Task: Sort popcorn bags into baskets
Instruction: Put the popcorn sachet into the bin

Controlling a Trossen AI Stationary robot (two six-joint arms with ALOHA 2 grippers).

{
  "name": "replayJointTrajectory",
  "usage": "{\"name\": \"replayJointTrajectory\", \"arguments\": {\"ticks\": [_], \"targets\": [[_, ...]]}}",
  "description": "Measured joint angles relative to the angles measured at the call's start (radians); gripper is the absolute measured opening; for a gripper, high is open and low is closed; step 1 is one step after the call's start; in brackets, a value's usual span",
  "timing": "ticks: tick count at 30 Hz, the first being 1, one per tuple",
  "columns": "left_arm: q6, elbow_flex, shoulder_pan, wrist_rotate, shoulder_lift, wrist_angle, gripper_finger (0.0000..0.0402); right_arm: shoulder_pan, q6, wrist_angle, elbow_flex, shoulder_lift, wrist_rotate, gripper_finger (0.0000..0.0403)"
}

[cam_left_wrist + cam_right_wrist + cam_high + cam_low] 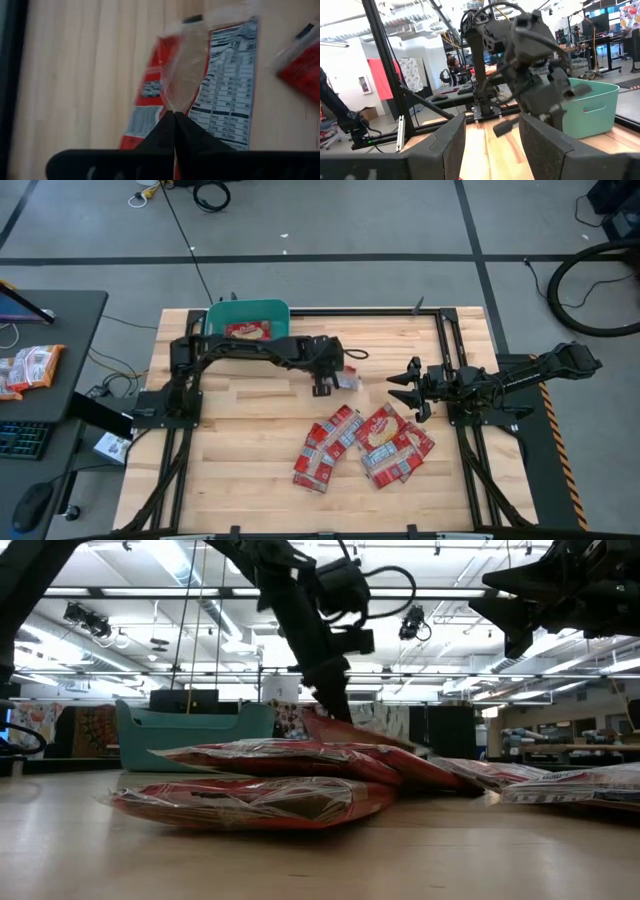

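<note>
Near mid-table: left gripper (335,383) pressed together, pinching the clear crinkly flap of one popcorn bag (200,95), nutrition panel up. Slippery film; could tear or slide free on the lift. Flat red packets (365,445) heaped just below. Teal plastic basket (213,319) at the far edge. Right gripper (408,387) partly open, waiting beside.

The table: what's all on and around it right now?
Table: one, pale wood, centre of the room.
Tub: one, teal, far left corner of the table, one red bag inside.
Bags in a pile: several, exact count unclear, red and white, near the table's middle.
Pinched bag: one, red and white, under the left arm.
Side desk: one, dark, left of the table.
Left gripper: jaws shut on the pinched bag's edge.
Right gripper: jaws open, above the table right of centre.
</note>
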Motion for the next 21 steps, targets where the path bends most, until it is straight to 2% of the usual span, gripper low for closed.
{"name": "replayJointTrajectory", "arguments": {"ticks": [6,21], "targets": [[-0.024,0.0,-0.01,-0.058,-0.075,-0.118,0.0001,0.0,0.006,-0.003,0.0,0.0,-0.001,0.0189],[-0.04,0.002,0.03,-0.162,-0.346,-0.261,0.0001,0.0,0.017,-0.016,0.0,0.0,-0.002,0.0189]]}}
